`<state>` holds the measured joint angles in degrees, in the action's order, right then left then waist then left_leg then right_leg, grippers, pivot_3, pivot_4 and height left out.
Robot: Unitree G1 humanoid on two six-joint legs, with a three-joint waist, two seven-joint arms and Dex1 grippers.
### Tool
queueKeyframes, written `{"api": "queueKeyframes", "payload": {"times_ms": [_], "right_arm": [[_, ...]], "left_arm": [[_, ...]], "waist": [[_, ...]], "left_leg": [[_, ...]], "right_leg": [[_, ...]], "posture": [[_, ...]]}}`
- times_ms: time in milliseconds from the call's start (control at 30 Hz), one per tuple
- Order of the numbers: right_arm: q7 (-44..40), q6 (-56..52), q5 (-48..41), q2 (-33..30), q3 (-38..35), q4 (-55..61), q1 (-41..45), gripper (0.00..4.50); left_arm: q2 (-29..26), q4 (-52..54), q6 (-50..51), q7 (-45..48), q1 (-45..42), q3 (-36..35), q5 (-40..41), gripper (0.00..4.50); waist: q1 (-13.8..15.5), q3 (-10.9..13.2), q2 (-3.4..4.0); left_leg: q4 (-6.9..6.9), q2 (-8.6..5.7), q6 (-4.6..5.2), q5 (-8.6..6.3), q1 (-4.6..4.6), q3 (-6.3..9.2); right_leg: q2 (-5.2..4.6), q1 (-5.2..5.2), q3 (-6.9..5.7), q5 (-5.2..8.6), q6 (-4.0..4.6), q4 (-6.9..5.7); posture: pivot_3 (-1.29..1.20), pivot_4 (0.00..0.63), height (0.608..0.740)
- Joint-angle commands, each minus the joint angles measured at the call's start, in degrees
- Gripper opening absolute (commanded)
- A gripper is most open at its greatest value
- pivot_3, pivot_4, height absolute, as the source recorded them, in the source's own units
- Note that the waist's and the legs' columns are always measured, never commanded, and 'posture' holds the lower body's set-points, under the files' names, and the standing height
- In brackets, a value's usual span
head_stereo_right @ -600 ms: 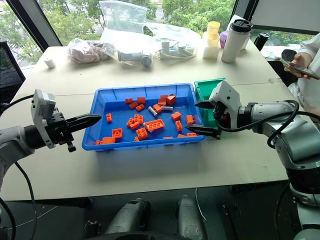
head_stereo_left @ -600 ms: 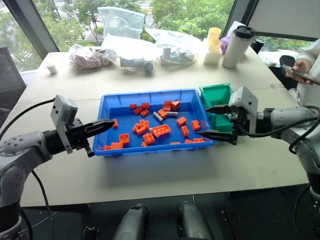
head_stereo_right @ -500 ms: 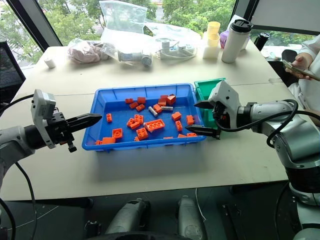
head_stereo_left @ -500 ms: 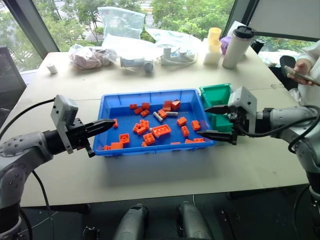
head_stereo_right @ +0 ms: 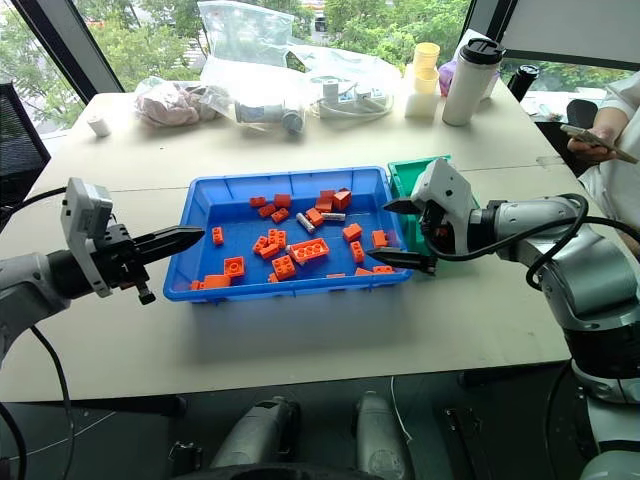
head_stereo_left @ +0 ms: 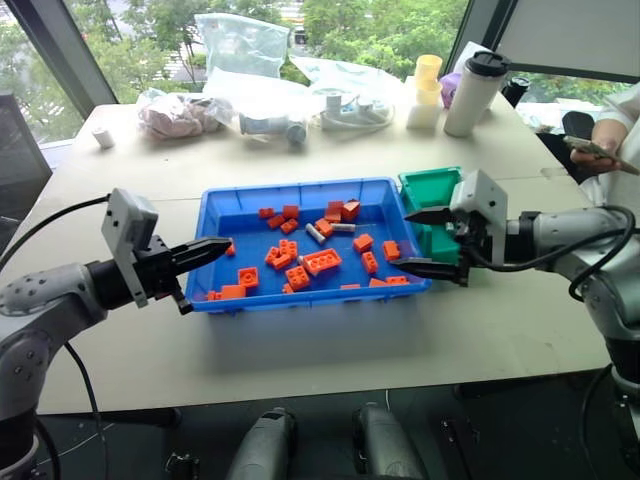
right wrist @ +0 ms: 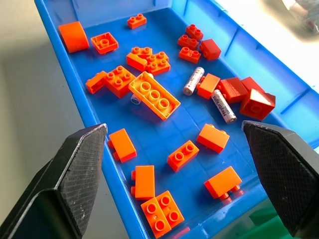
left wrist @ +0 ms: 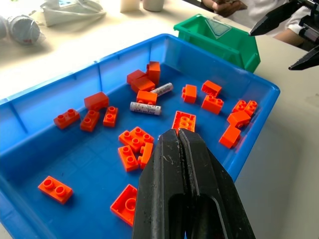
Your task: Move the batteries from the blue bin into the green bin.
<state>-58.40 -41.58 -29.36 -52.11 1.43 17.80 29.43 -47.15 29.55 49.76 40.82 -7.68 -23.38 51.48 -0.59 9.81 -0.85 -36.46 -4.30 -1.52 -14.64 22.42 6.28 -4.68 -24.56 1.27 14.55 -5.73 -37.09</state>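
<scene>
A: Where are your two hands sitting right now?

B: Your left hand (head_stereo_left: 218, 247) is hovering at the left end of the blue bin (head_stereo_left: 240, 202), its two black fingers pressed together and pointing in over the rim. It is carrying nothing. Your right hand (head_stereo_left: 425, 240) is hanging at the bin's right end, in front of the green bin (head_stereo_left: 432, 188), with its fingers spread wide and nothing between them.

A: And the batteries?

B: You are looking at two batteries (right wrist: 193, 81) in plain view, both lying flat on the floor of the blue bin among the orange bricks (head_stereo_left: 322, 262), and a third mostly hidden under the large orange brick. The two in plain view are sitting toward the far side of the bin, right of its middle. In the right wrist view one is resting against an orange brick, and the second one (right wrist: 223, 106) is lying just beside it, next to a cluster of darker orange bricks. In the left wrist view the same pair is showing beyond the closed fingertips, the nearer one (left wrist: 145, 108) well apart from them.

A: Is anything lying in the green bin?

B: I cannot tell; your right hand is covering much of it. It is standing on the desk (head_stereo_left: 300, 340) touching the blue bin's right end.

A: Anything else nearby?

B: Plastic bags (head_stereo_left: 242, 42), a tall tumbler (head_stereo_left: 473, 92) and a stack of yellow cups (head_stereo_left: 426, 88) are crowding the desk's far edge. A person's hand (head_stereo_left: 592, 160) is holding a phone at the far right.
</scene>
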Motion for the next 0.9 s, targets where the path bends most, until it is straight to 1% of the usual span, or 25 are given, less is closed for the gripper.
{"api": "queueKeyframes", "payload": {"times_ms": [33,267,433,533,600,700,833,900], "right_arm": [[-0.1,0.8,-0.1,0.4,-0.8,0.9,1.5,4.47],[-1.5,2.5,0.8,1.5,0.7,-2.2,3.7,4.47],[-5.0,6.5,4.0,3.6,5.0,-8.2,8.4,4.47],[-8.5,10.9,8.2,8.7,11.0,-16.6,15.1,4.47],[-10.5,13.7,10.8,11.1,13.7,-21.4,18.1,4.47],[-14.3,18.7,15.0,17.1,18.5,-33.4,23.6,4.47],[-17.5,25.1,19.6,23.1,21.8,-46.0,28.5,4.47],[-18.4,27.7,21.3,25.0,22.4,-50.6,30.0,4.47]], "left_arm": [[-0.9,1.7,-0.5,-0.5,-0.6,-1.3,1.1,0.0],[-1.2,1.8,-1.0,-0.7,-0.4,-0.8,0.3,0.0],[-1.2,1.0,-1.4,-0.9,-1.8,0.1,-0.1,0.0],[-0.9,0.4,-1.8,-0.7,-2.6,1.2,-0.8,0.0],[-0.9,0.1,-2.1,-0.6,-3.1,1.9,-1.2,0.0],[-0.8,-0.2,-2.4,-0.6,-3.7,2.3,-1.6,0.0],[-0.8,-0.1,-2.6,-0.8,-3.8,2.1,-1.7,0.0],[-0.8,0.2,-2.6,-0.9,-3.5,1.9,-1.7,0.0]], "waist": [[0.0,0.0,0.0],[0.0,0.0,0.0],[-0.1,0.0,0.0],[-0.4,0.0,0.0],[-0.4,0.0,0.0],[-0.4,0.0,0.0],[-0.3,0.0,0.0],[-0.4,0.0,0.0]], "left_leg": [[0.0,0.0,0.0,0.0,0.0,0.0],[0.0,0.0,0.0,0.0,0.0,0.0],[0.01,0.0,0.0,0.0,-0.01,0.0],[0.02,0.0,-0.01,0.0,-0.03,-0.02],[0.07,0.01,-0.01,0.01,-0.07,-0.03],[0.15,0.01,-0.05,0.03,-0.05,-0.01],[0.13,-0.01,-0.12,0.07,-0.04,-0.01],[0.13,-0.02,-0.19,0.11,-0.03,-0.01]], "right_leg": [[0.0,0.0,0.0,0.0,0.0,0.0],[0.0,0.0,-0.01,0.0,0.0,0.01],[0.02,0.0,-0.01,0.0,0.0,0.01],[0.02,0.0,-0.03,0.0,0.0,0.01],[0.05,-0.01,-0.02,0.0,0.0,0.0],[0.05,-0.03,-0.03,0.0,0.0,0.04],[0.04,-0.04,-0.03,-0.01,0.0,0.04],[0.04,-0.05,-0.03,-0.01,0.0,0.04]], "posture": [[0.0,0.15,0.74],[0.0,0.15,0.74],[0.0,0.15,0.74],[0.0,0.15,0.74],[0.0,0.15,0.74],[0.0,0.15,0.74],[0.0,0.15,0.74],[0.0,0.15,0.74]]}}
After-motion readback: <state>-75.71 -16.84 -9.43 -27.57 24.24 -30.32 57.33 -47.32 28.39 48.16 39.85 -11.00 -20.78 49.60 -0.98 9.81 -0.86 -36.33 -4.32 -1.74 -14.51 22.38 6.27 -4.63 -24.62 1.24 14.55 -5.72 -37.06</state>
